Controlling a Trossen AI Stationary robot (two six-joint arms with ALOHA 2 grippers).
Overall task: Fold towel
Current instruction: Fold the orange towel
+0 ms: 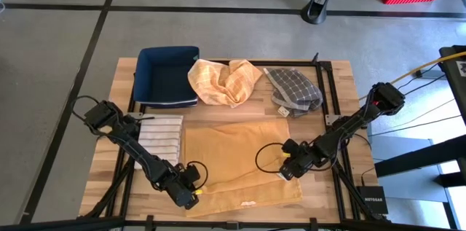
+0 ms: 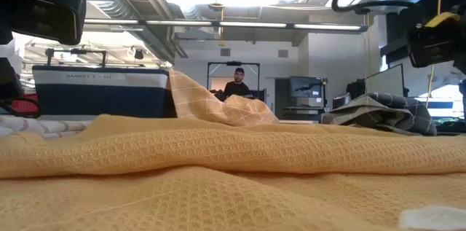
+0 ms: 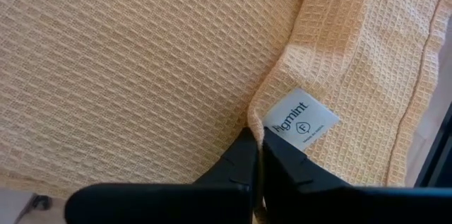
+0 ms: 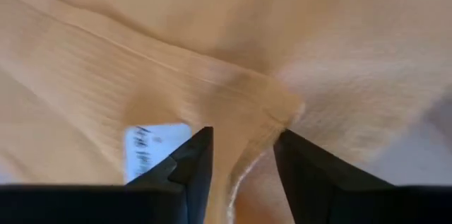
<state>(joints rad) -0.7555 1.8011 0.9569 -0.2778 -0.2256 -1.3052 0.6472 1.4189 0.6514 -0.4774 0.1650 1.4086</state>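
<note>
Pinching the yellow waffle towel (image 1: 233, 162) near its left front edge, left gripper (image 1: 191, 187) clamped tight, right gripper (image 1: 290, 169) spread astride the right edge, bare table (image 1: 328, 194) just beyond.

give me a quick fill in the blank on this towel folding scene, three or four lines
1. The left end effector is ____ on the yellow towel beside its white label.
2. The right end effector straddles a towel fold with its fingers ____.
3. The navy basket sits at the table's far ____ corner in the high view.
4. The striped cloth lies to the ____ of the yellow towel in the high view.

Missing words: shut; open; left; left
</note>
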